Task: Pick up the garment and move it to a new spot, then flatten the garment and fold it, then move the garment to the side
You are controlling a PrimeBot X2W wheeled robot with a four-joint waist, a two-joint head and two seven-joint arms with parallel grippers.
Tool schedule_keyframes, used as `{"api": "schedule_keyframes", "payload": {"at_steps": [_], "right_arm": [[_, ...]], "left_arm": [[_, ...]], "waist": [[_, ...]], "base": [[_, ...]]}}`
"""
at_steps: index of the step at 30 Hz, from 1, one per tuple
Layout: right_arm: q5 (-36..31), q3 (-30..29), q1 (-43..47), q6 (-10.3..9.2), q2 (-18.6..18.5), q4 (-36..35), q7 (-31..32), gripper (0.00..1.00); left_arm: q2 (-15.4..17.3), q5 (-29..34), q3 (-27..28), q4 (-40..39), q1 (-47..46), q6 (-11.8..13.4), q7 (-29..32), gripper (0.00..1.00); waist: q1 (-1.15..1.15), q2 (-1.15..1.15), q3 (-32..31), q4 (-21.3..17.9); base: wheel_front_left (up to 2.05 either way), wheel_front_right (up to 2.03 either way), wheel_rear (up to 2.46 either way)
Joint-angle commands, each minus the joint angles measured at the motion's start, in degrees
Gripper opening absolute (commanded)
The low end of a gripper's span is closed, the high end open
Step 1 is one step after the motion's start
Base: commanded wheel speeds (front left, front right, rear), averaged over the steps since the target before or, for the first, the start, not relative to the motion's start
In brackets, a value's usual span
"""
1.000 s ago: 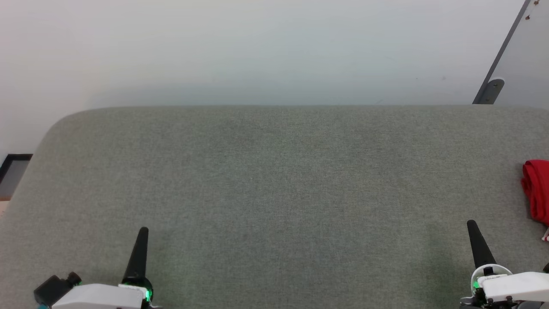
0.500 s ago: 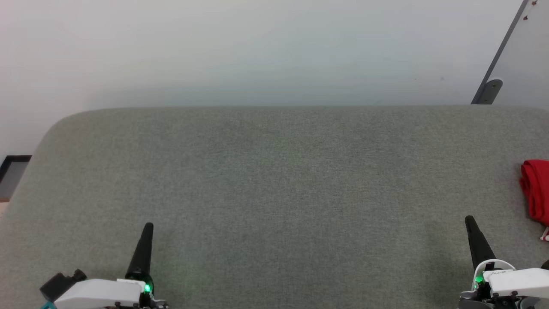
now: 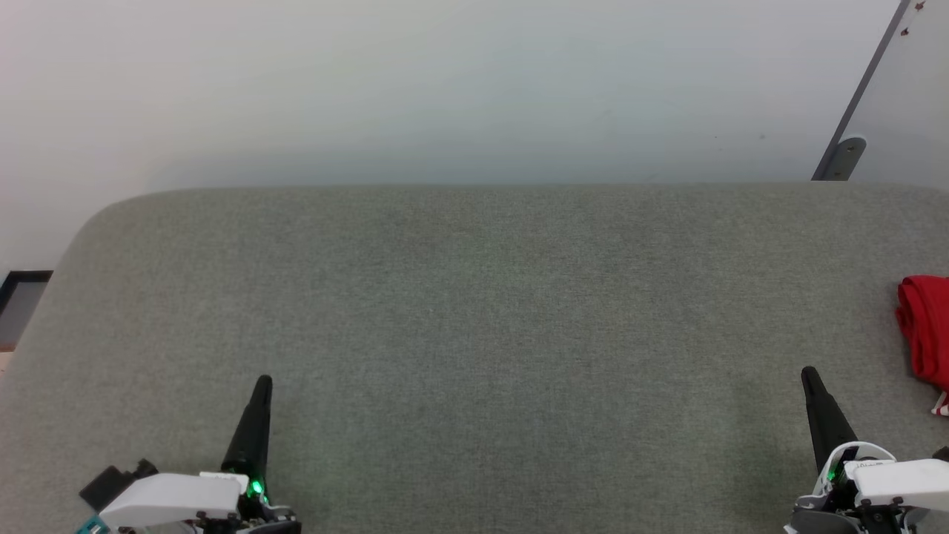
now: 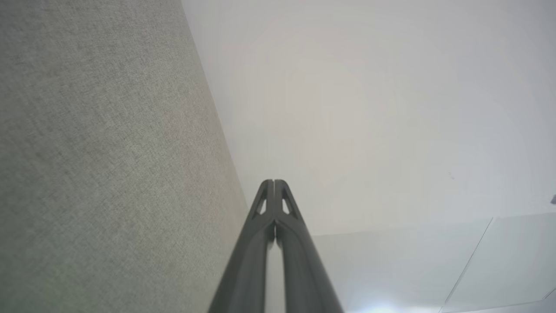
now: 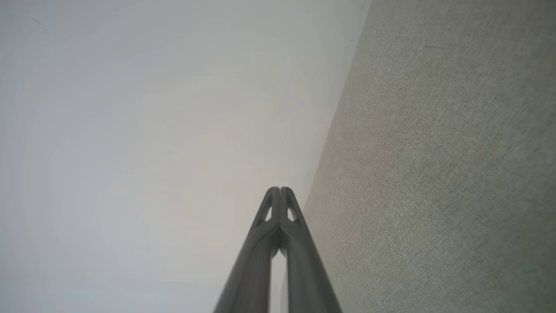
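The red garment [image 3: 925,330] lies bunched at the far right edge of the head view on the grey fabric surface [image 3: 489,311], cut off by the frame, with a bit of white striped band below it. My left gripper [image 3: 263,382] is at the lower left, shut and empty, fingers pointing up. My right gripper [image 3: 808,373] is at the lower right, shut and empty, left of and nearer than the garment, apart from it. In the left wrist view the fingertips [image 4: 274,182] press together; in the right wrist view the right gripper [image 5: 280,189] is likewise shut.
A pale wall [image 3: 445,89] rises behind the grey surface. A grey panel with a metal bracket [image 3: 845,157] leans at the top right. The surface's rounded left corner [image 3: 96,215] drops to a dark floor strip [image 3: 18,297].
Both grippers have edged forward, up the head view; the left one also moved a little right. The garment lies where it was, shifted only slightly with the picture.
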Motion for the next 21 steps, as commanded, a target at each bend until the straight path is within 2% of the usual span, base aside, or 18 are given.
{"api": "schedule_keyframes", "payload": {"at_steps": [1,21], "right_arm": [[0.68,-0.04,-0.63,-0.06,-0.12,-0.02,0.27,0.0],[8.51,-0.07,-1.6,-0.08,-0.13,0.76,2.03,0.0]], "left_arm": [[-0.03,-0.69,0.16,0.08,-0.73,0.11,0.22,0.0],[-1.21,-7.03,0.59,1.48,-2.32,0.12,2.32,0.0]], "waist": [[0.0,0.0,0.0,-0.01],[0.0,0.0,-0.16,-0.27]], "base": [[0.0,0.0,0.0],[0.0,0.0,0.0]]}}
